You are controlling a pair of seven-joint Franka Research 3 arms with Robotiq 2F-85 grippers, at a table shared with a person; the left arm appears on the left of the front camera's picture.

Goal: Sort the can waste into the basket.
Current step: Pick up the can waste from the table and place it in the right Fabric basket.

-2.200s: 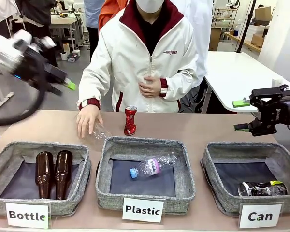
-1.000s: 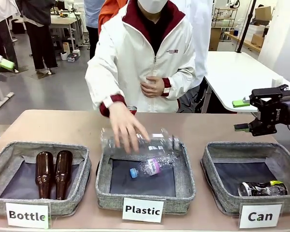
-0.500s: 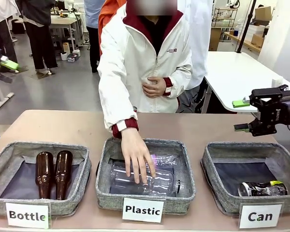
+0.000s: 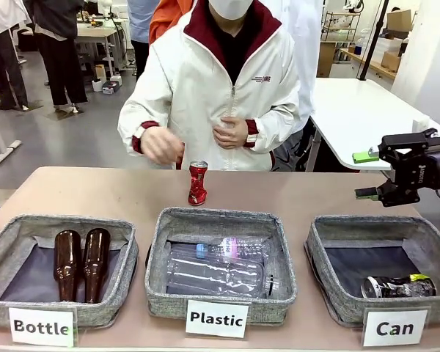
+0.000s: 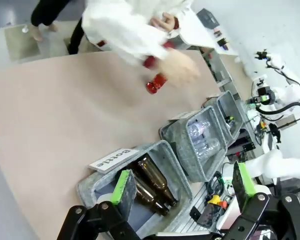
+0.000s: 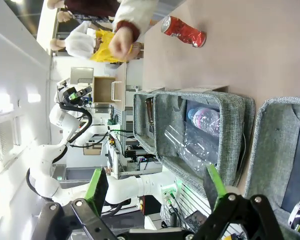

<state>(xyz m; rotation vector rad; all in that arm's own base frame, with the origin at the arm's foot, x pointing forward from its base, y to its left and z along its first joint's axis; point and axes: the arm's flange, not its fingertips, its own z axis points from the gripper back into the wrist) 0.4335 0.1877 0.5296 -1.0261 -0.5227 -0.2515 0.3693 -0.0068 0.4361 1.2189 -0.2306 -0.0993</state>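
**Item 1:** crushed red metal can with silver top (image 4: 198, 183). It stood upright on the tan tabletop (image 4: 88, 192), at 12 o'clock of the grey fabric basket labelled "Plastic" (image 4: 220, 215).

**Item 2:** dark can with yellow-green marks (image 4: 396, 286). It lay inside the grey woven basket labelled "Can" (image 4: 319, 268).

**Right gripper** (image 4: 367, 174): fingers spread, empty. The red can sat at its 9 o'clock, well apart.

**Left gripper** (image 5: 182, 185): fingers spread wide, empty.

**Person's hand** (image 4: 161, 144): loosely curled, near the red can at 10 o'clock, not touching it.

**Handling, as judged:** the reach for the red can was pending. It was best to let the hand clear, descend from above and pinch across the dented waist.
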